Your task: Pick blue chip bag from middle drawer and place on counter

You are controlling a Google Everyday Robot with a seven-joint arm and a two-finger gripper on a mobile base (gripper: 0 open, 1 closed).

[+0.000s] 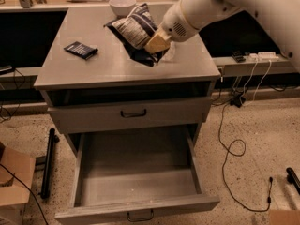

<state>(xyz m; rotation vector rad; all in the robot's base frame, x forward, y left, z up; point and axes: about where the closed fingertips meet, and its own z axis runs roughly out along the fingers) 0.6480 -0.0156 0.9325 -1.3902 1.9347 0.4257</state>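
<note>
The blue chip bag [135, 28], dark blue and white, hangs tilted over the middle back of the counter [93, 71]. My gripper [156, 44] is starting to open at the bag's lower right end, with the white arm reaching in from the upper right. Whether the bag's lower edge touches the counter I cannot tell. The middle drawer [136, 175] is pulled fully open below, and its grey floor is bare. Its small dark handle [139, 215] shows on the low front panel.
A black calculator [80, 49] lies on the counter's left side and a white bowl [122, 4] stands at its back edge. The upper drawer [131, 114] is closed. Cables [232, 146] trail on the floor at right. A cardboard box [13, 184] and a black bar [47, 163] are at left.
</note>
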